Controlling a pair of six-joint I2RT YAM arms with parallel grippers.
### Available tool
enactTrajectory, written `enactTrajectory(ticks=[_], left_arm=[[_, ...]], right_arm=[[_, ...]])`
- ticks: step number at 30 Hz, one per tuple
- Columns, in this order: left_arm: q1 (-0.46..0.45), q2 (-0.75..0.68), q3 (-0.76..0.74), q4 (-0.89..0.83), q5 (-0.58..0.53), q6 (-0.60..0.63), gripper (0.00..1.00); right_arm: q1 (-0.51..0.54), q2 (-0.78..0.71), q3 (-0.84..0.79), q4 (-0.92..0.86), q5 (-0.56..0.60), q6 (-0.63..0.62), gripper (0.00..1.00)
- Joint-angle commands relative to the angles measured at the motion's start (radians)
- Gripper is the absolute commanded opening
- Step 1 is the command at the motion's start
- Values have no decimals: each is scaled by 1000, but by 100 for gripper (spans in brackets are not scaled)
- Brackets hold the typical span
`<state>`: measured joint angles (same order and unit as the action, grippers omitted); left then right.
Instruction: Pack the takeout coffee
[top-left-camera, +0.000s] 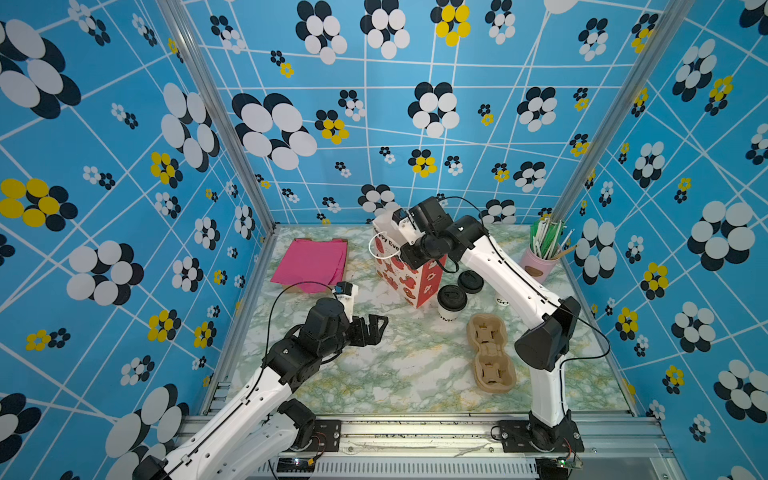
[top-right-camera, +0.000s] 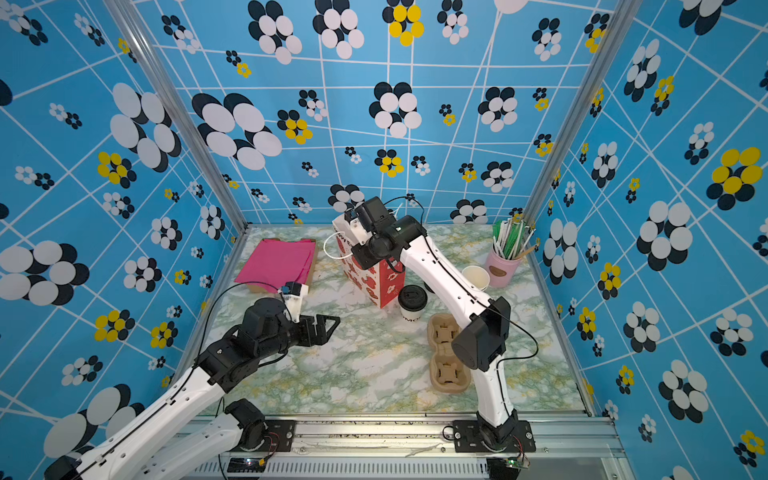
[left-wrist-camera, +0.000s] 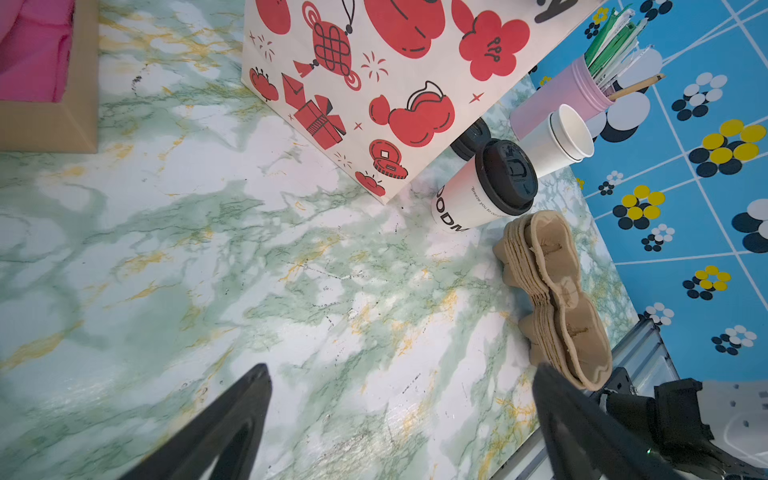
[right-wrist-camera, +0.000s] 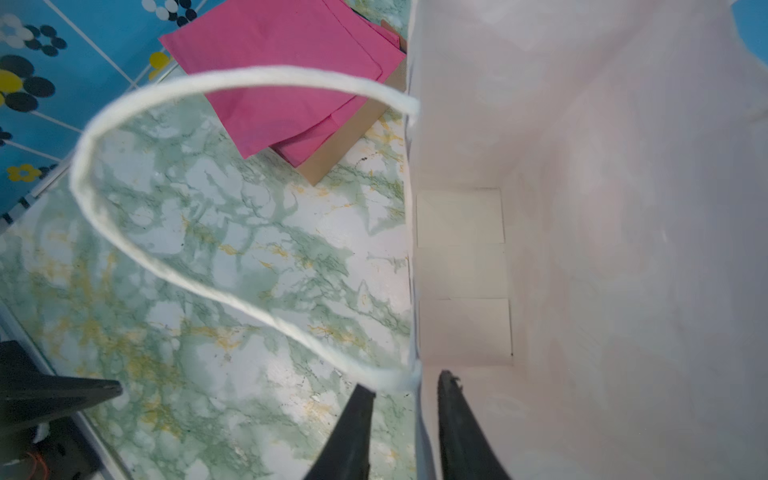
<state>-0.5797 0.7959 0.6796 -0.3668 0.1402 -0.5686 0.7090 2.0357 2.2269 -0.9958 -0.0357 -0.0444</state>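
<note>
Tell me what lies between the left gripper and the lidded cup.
Nothing but bare tabletop between the left gripper and the takeout coffee, as the left wrist view shows; the paper bag stands beside that stretch.

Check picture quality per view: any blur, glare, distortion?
In both top views: even light, sharp, though the wide lens splays the wall posts. Left wrist: takeout coffee and paper bag crisp, left hand's fingers soft. Right wrist: bag handle and right hand's fingers blurred, bag's inside pale and washed out; no hard glare.
</note>
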Motion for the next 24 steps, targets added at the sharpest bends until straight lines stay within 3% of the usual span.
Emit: enactTrajectory(ticks=[1, 3, 5, 13, 24], left_arm=[[10, -17, -21, -9, -16, -11, 99], [12, -21, -25, -11, -15, -12, 99], [14, -22, -25, -13, -16, -14, 99], [17, -27, -20, -20, -15, -14, 99], [18, -85, 17, -45, -63, -26, 99]], right_arm=[[16, 9, 42, -20, -42, -15, 12], [20, 13, 46, -20, -47, -15, 3], [21, 10, 48, -19, -68, -14, 0], [57, -20, 47, -35, -83, 47, 0], [165, -98, -30, -145, 34, 201, 0]])
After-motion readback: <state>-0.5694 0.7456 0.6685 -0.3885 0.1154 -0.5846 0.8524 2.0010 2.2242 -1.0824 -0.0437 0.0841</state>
